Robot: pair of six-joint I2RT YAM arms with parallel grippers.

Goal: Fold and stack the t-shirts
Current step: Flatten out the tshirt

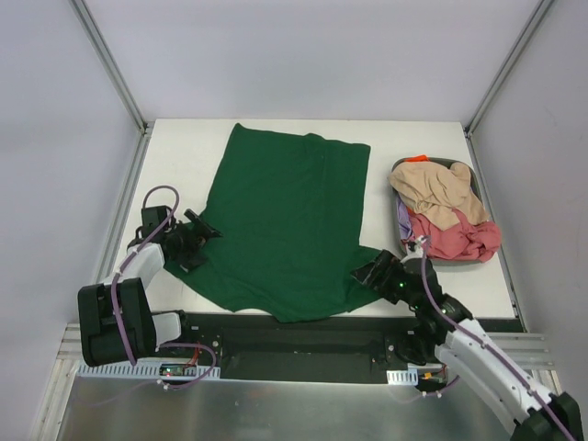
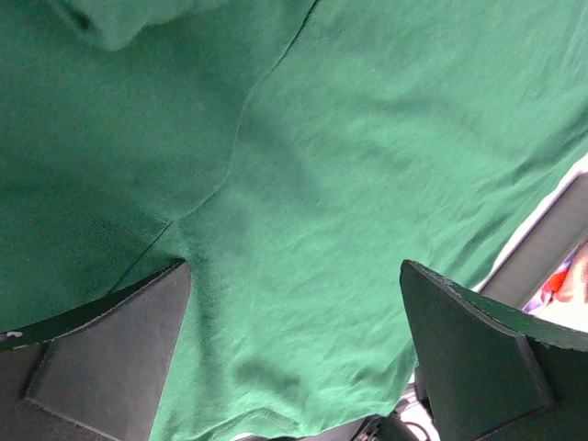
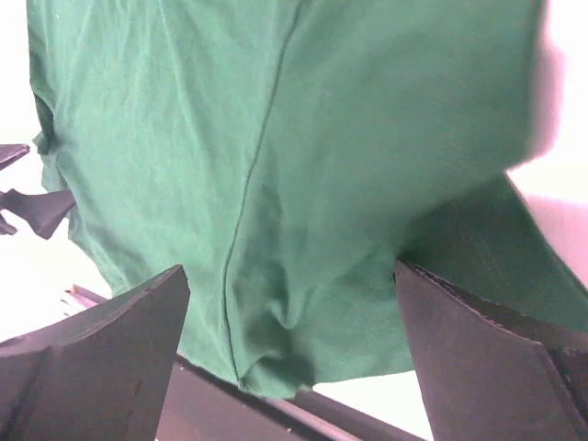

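At centre frame in the top view, the green shirt (image 1: 289,220) lies spread flat on the white surface (image 1: 184,147). My left fingers (image 1: 199,246) stand wide apart at its left edge. My right fingers (image 1: 366,273) stand wide apart at its lower right corner. Neither pair grips cloth. At right, a bin (image 1: 401,168) holds the beige shirt (image 1: 439,193) heaped over the pink-red shirt (image 1: 455,241), both unfolded.

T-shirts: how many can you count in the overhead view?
3: green t-shirt spread flat mid-table; beige t-shirt and pink-red t-shirt heaped in the grey bin on the right. Others may be hidden beneath.
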